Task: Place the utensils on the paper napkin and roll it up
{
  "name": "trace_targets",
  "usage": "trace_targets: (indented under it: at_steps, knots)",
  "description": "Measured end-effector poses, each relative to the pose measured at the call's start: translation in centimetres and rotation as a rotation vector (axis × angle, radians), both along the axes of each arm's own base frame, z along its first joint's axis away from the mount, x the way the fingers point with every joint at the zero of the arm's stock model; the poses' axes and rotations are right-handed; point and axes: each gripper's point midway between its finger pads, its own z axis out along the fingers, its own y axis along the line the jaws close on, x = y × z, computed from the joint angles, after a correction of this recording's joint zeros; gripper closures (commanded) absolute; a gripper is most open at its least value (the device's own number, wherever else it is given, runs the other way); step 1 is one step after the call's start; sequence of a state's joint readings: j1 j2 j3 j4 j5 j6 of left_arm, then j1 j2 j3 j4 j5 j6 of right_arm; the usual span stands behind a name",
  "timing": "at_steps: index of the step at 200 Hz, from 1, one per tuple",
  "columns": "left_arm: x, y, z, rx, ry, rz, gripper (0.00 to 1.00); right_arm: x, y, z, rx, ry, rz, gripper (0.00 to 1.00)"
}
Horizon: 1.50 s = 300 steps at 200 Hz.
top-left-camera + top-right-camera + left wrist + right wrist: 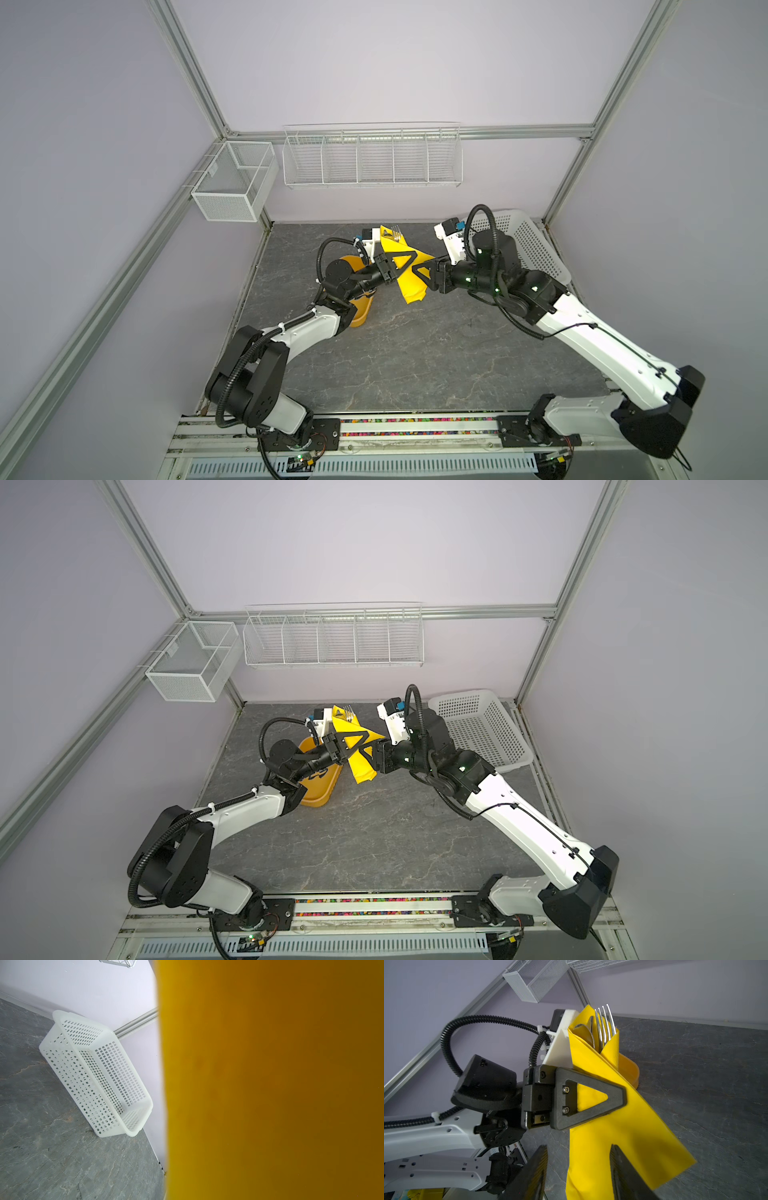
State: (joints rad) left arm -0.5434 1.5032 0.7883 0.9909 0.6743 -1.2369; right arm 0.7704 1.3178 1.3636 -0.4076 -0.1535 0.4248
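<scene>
White basket (540, 249): stands at the rear right corner of the counter (415, 353). Only its own perforated floor and walls show inside, in both top views and in the left wrist view (93, 1076).
Yellow tub (320, 796): sits on the counter left of centre. The left arm covers most of it, so its contents cannot be told.
Wire rack (372, 160): hangs on the back wall. It is split into five compartments, with bare wire in each.
Mesh box (232, 183): hangs on the left frame rail, and only its mesh sides show.
Paper napkin (612, 1126): wrapped into a loose roll around the utensils (600, 1030), over the rear middle of the counter and just beside the yellow tub. One flap hangs free at the lower end.
Utensils in the roll: the fork (605, 1020) tines and a spoon (586, 1032) bowl stick out of the upper end. The handles are hidden.
Left tool (620, 1098): pressed together on the roll at mid-length, pinching the paper napkin.
Right tool (579, 1167): spread partway, with one finger on each side of the roll's lower part. A gap shows at one finger, and contact at the other cannot be told.
Left wrist view: blurred yellow fills most of it.
</scene>
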Motion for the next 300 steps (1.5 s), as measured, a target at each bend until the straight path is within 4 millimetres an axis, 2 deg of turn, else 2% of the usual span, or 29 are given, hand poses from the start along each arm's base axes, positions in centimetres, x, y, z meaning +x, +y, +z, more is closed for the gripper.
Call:
trace_targets:
  at_steps: [22,42,129,219,246,300]
  knots:
    - [0.0,0.0,0.0,0.000,0.001,0.000,1.00,0.2,0.4,-2.0,-0.056,0.031,0.000,0.46]
    - [0.0,0.0,0.0,-0.003,0.004,-0.001,1.00,0.3,0.5,-2.9,-0.080,0.046,0.000,0.45]
    - [0.0,0.0,0.1,-0.012,0.020,-0.006,1.00,0.3,1.0,-3.9,-0.104,0.049,0.036,0.44]
    - [0.0,0.0,0.1,-0.014,0.026,-0.008,1.00,-0.1,0.6,-4.7,-0.154,0.040,0.056,0.38]
    - [-0.1,0.0,0.1,-0.014,0.026,-0.011,1.00,-0.4,-0.1,-4.4,-0.160,0.013,0.050,0.36]
    - [-0.3,0.0,0.3,-0.016,0.025,-0.016,1.00,-0.5,-0.2,-1.7,-0.121,-0.096,0.069,0.37]
